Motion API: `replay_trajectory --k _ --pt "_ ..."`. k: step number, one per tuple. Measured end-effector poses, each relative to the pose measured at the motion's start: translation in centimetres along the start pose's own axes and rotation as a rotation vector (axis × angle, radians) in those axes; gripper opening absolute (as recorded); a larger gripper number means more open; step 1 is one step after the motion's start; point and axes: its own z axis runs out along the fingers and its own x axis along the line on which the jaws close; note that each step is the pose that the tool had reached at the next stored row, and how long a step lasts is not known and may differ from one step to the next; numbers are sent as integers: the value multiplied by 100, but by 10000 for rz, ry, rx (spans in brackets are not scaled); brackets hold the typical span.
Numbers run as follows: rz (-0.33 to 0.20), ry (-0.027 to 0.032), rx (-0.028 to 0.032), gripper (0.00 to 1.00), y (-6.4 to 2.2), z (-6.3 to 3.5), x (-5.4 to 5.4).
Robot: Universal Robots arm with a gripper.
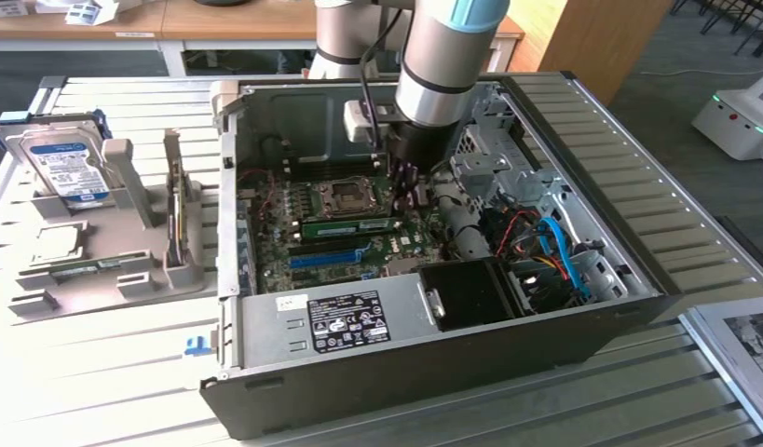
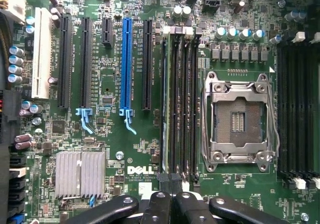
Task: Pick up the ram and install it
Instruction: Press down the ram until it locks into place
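**Closed gripper over a seated RAM stick**

The gripper [image 2: 172, 204] is closed, empty, inside the open computer case [image 1: 605, 317] above the motherboard [image 2: 110, 149]. The ram [image 1: 347, 226] sits in a memory slot beside the CPU socket [image 2: 239, 120], near the blue expansion slot [image 2: 125, 66]. A hard drive [image 1: 61, 166] stands on the surface [image 1: 108, 372].

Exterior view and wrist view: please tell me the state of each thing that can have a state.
Computer case: side open, lying flat.
Ram: seated in a slot beside the socket.
CPU socket: empty.
Blue expansion slot: empty.
Gripper: shut, over the motherboard.
Hard drive: upright in the grey holder.
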Motion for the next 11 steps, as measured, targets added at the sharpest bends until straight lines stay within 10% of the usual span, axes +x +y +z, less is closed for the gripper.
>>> replay_trajectory --k 7,11 --pt "-1 -1 0 10 11 -10 -1" --pt "0 3 1 10 160 -4 1"
